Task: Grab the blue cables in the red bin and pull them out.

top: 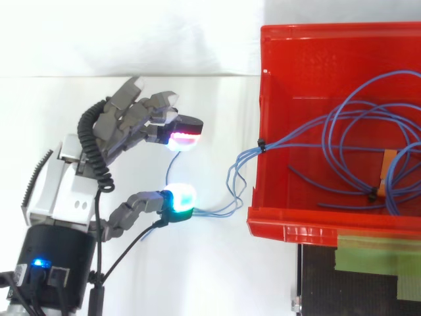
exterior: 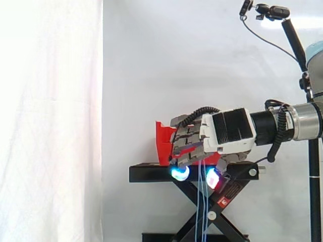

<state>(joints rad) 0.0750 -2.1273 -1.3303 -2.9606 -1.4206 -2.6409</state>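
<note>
Left of the one red bin (top: 316, 66) in the top view, one hand (top: 69, 181) sits wholly outside the bin walls, wrist toward the lower left. Its fingers are wide apart from the thumb and are not closed on the blue cables (top: 273, 140). Two glowing pads can be counted: one red-magenta fingertip (top: 186, 137) above and one cyan-green thumb tip (top: 179, 199) below. A single thin blue strand runs between the two pads. Several more strands pass behind the cyan pad and lead right to the bin.

Most of the cable length lies coiled in wide loops on the bin floor. The strands gather at one black tie (top: 261, 145) on the bin's left wall, cross that wall, and loop toward the hand. The strands overlap too closely for an exact count. One orange tag (top: 388, 161) sits among the loops near the bin's right side. One strip of green tape (top: 375, 253) lies below the bin.

Side view: the hand (exterior: 227, 131) is level in front of the red bin (exterior: 162, 143), which rests on one black stand (exterior: 151, 174) before the white curtain (exterior: 50, 121). The cyan pad (exterior: 179, 173) and the red pad (exterior: 213, 178) point downward. About three blue strands (exterior: 202, 212) hang straight down between them, past the stand's crossed legs.
</note>
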